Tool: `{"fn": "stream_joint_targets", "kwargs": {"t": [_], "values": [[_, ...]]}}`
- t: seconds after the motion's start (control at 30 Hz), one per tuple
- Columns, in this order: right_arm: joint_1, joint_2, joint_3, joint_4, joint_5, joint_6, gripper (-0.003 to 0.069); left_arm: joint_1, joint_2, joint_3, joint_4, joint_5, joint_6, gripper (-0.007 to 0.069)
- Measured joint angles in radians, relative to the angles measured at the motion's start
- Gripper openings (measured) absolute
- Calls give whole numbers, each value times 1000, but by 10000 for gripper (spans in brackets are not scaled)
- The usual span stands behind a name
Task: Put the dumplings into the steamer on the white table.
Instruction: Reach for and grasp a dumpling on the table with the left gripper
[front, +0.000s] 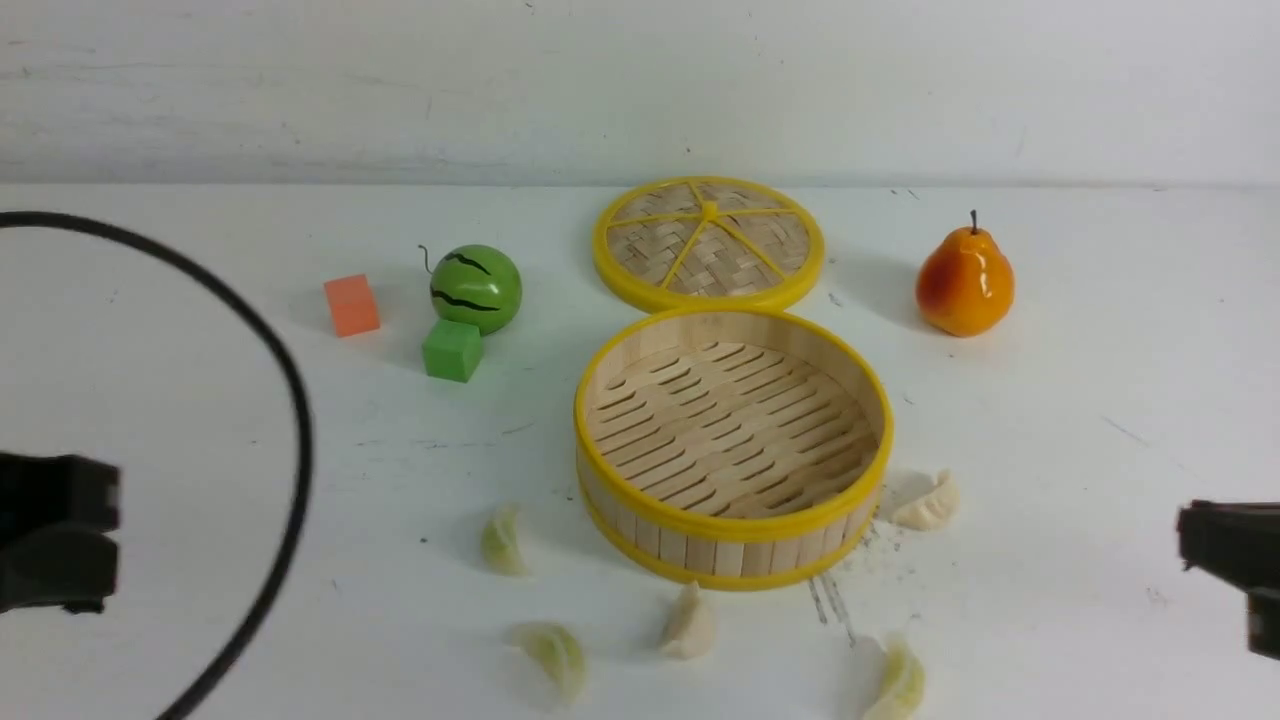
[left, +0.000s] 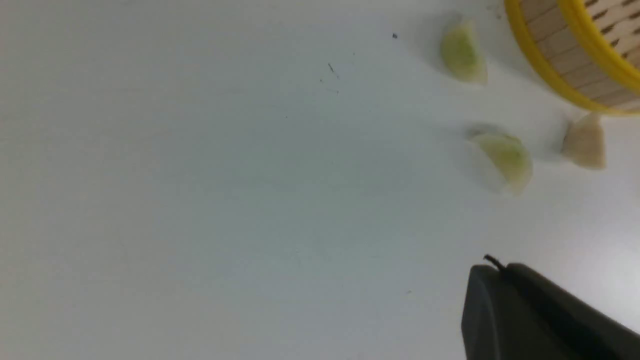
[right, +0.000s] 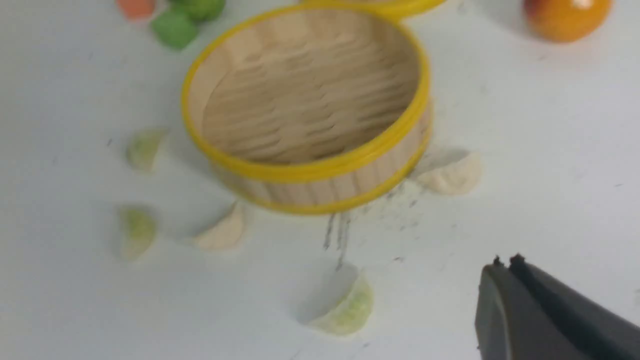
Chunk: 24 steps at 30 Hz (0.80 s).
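On the white table (front: 400, 620), at far left, the left gripper (front: 60, 530) hangs high, its fingers pressed together on nothing, well apart from the food. A black cable (front: 290, 400) arcs between it and the toys. Farther back sit an orange cube (front: 351, 305), a green toy watermelon (front: 476, 288) and, just in front of it, a green cube (front: 452, 349). A pale green dumpling (front: 503, 540) lies just left of the steamer (front: 735, 525), and a second green dumpling (front: 555, 655) lies nearer the camera. The steamer stands at centre, its slatted floor bare, with the woven lid (front: 709, 243) flat just behind it. A cream dumpling (front: 689, 622) rests near its front wall, with dark scuffs (front: 830, 600) streaking the surface to the right. A third green dumpling (front: 898, 685) lies at the bottom edge, and another cream dumpling (front: 928, 503) lies just right of the steamer. An orange pear (front: 964, 282) stands behind. At far right, the right gripper (front: 1230, 545) hovers with its fingers likewise together and empty.
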Motion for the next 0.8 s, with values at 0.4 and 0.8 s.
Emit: {"fn": "stream_joint_targets", "kwargs": {"t": [0.4,0.8], "values": [[201,161,-185,-189,203,85,-10,-375,560,-274,217,-105,-241,263],[201,143,-186,-189,221,87,-1,-391,932,-419,277,-283,-381,622]]}}
